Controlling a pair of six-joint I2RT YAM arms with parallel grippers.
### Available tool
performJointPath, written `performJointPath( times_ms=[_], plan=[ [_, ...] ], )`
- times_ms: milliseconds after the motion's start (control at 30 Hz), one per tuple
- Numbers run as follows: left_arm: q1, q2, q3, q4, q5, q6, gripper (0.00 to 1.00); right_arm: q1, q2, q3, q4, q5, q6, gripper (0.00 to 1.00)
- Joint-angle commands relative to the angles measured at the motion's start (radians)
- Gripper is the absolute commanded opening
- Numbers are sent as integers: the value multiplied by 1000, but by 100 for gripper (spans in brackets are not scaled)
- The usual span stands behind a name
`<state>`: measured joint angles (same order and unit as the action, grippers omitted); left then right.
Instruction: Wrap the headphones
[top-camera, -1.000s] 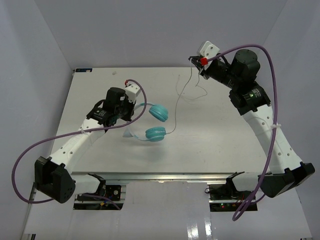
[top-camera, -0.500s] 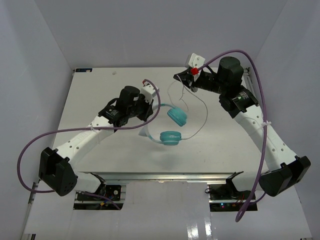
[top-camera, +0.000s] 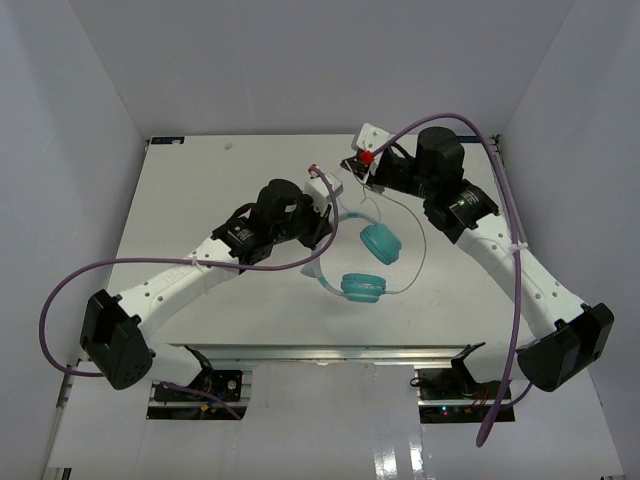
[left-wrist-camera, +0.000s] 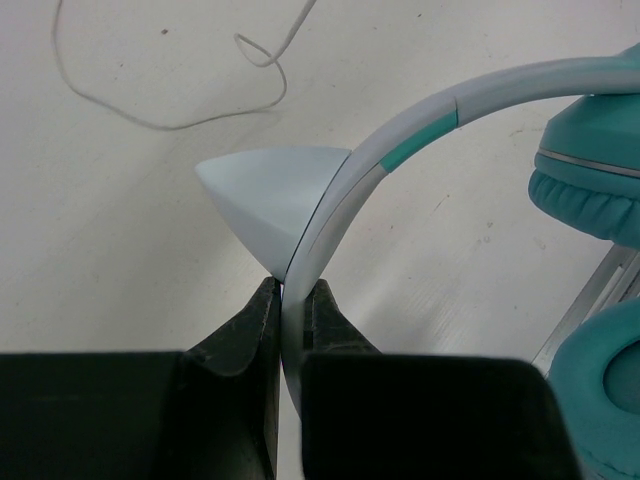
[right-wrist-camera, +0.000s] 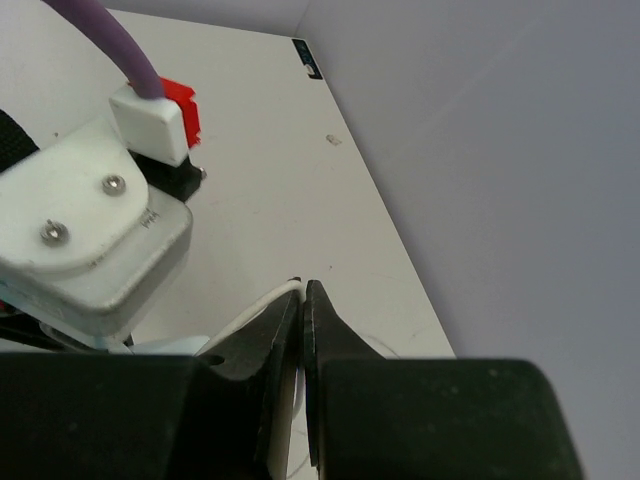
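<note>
The headphones (top-camera: 380, 243) hang just above the table's middle, with two teal ear cups, the second (top-camera: 364, 288) nearer the front. My left gripper (top-camera: 322, 224) is shut on the pale headband (left-wrist-camera: 400, 150), pinching it edge-on between its fingertips (left-wrist-camera: 292, 292). Both ear cups (left-wrist-camera: 590, 180) show at the right of the left wrist view. My right gripper (top-camera: 352, 167) sits close behind the left one, shut on the thin white cord (right-wrist-camera: 262, 298). From there the cord (top-camera: 420, 245) loops down to the near cup. More cord (left-wrist-camera: 160, 115) lies slack on the table.
The white table (top-camera: 200, 180) is boxed in by pale walls on the left, back and right. Thick purple robot cables (top-camera: 60, 300) arc beside each arm. The left wrist's white camera housing (right-wrist-camera: 90, 240) fills the left of the right wrist view, very near the right gripper.
My left arm carried the headphones to the right. My right gripper swung left and lower with the cord, closing up to the left gripper. The cord's loop bowed out to the right.
</note>
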<state>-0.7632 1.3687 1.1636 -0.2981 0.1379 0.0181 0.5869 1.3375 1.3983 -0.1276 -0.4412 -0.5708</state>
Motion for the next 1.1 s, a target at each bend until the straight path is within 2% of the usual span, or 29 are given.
performJointPath(
  times_ms=[0,167,433,767,1067],
  plan=[
    [-42,10,73,89,-1,-38,0,29,17,33,45,74,-5,8],
    [-101,51,79,115,-26,-38,0,38,56,70,51,144,40,8],
    [-174,81,77,189,-62,-40,0,60,108,79,79,385,219,8],
    [-221,72,63,231,-94,-37,0,60,109,65,111,395,329,8],
    [-234,126,96,186,-122,-22,0,60,128,107,74,307,429,8]
  ],
)
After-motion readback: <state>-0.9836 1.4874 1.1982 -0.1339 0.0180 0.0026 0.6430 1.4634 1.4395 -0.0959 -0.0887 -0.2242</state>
